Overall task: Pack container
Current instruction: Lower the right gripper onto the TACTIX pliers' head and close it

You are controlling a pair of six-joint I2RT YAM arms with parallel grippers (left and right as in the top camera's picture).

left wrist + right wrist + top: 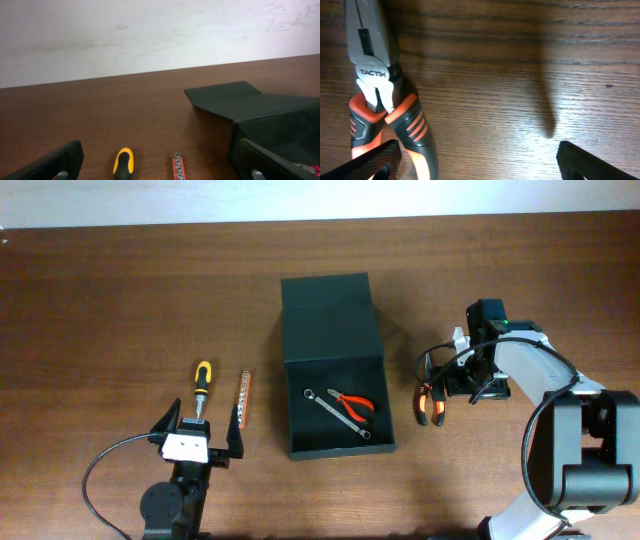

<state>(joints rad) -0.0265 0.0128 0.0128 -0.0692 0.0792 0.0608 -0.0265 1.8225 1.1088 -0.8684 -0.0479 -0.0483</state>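
Now, the left gripper (200, 430) is held well above the brown wooden table (100, 300), fingers spread wide, nothing between them. Just ahead of its fingertips lies a yellow-and-black handled screwdriver (201, 383), and beside that, slightly to the gripper's right, a narrow orange bit-holder strip (245, 397). Neither is touched.

The dark green-black matte rectangular container (305, 432) stands further to this gripper's right, hinged flap lid (329, 315) folded back flat on the far side. Inside, on the floor of the box: a silver steel wrench (335, 412) and small red-handled pliers (356, 405), lying side by side and touching or nearly so.

The right gripper (479, 164) is down close to the table on the container's other side, with the box to its left. Fingers stand apart, gripping nothing. Orange-and-black handled pliers (387, 107) with grey steel head marked TACTIX lie flat on the wood just beside one fingertip. Cannot tell whether handle and finger make contact.
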